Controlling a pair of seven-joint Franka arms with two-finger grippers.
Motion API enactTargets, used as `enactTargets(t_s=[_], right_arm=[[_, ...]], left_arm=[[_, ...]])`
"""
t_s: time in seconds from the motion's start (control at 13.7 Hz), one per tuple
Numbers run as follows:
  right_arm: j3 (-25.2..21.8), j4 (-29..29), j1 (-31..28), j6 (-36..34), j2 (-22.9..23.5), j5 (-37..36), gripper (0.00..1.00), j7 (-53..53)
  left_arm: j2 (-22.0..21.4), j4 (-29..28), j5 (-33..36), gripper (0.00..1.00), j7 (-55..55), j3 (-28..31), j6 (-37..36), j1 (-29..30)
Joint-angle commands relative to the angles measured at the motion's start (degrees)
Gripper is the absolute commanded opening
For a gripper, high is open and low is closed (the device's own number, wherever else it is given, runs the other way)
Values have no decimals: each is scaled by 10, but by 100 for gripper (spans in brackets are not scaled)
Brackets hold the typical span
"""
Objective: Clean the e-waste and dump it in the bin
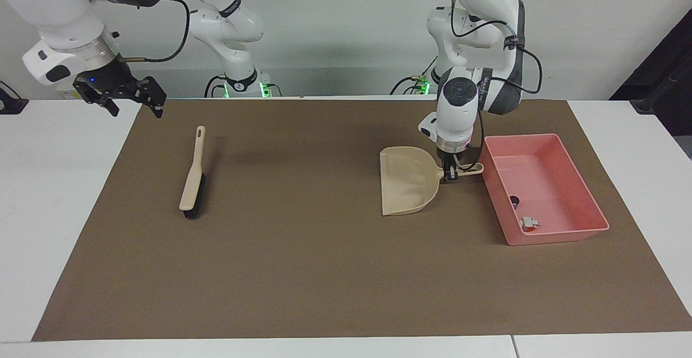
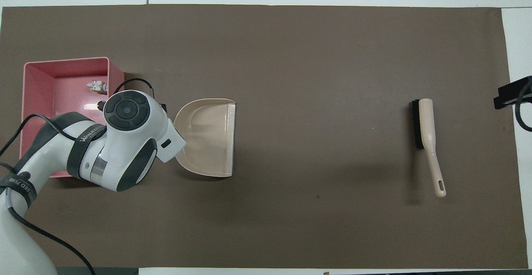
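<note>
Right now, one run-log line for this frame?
left hand: on beige plastic dustpan handle, pan on mat | right hand: waiting, open | e-waste bits: in pink plastic tray | beige hand brush: on mat

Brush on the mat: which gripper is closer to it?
Right. The right gripper hangs in the air at the mat's edge near the brush; the left gripper is at the dustpan handle beside the bin.
</note>
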Motion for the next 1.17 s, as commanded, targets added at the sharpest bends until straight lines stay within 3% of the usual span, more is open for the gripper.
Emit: enactTargets(t_s=[0.0,0.22,0.29,0.59,0.95,1.1], right_arm=[[-2,9,0,-7,4,10,99,12],[-2,9,0,-6,4,10,99,12],[-2,8,0,-6,4,10,99,12],[-3,2,0,-3,2,10,99,12],[-2,2,0,-1,1,10,99,11],[-1,1,0,-1,1,9,99,10]], left_arm=[[-20,-7,-8,75,-67,1,-10,-1],[-61,2,-8,96,-83,2,-41,1],[-88,1,-8,97,-108,4,-72,6],[-146,2,-8,97,-276,4,-138,59],[-150,17,-18,98,-596,7,-164,110],[-140,61,-92,98,-606,9,-167,139]])
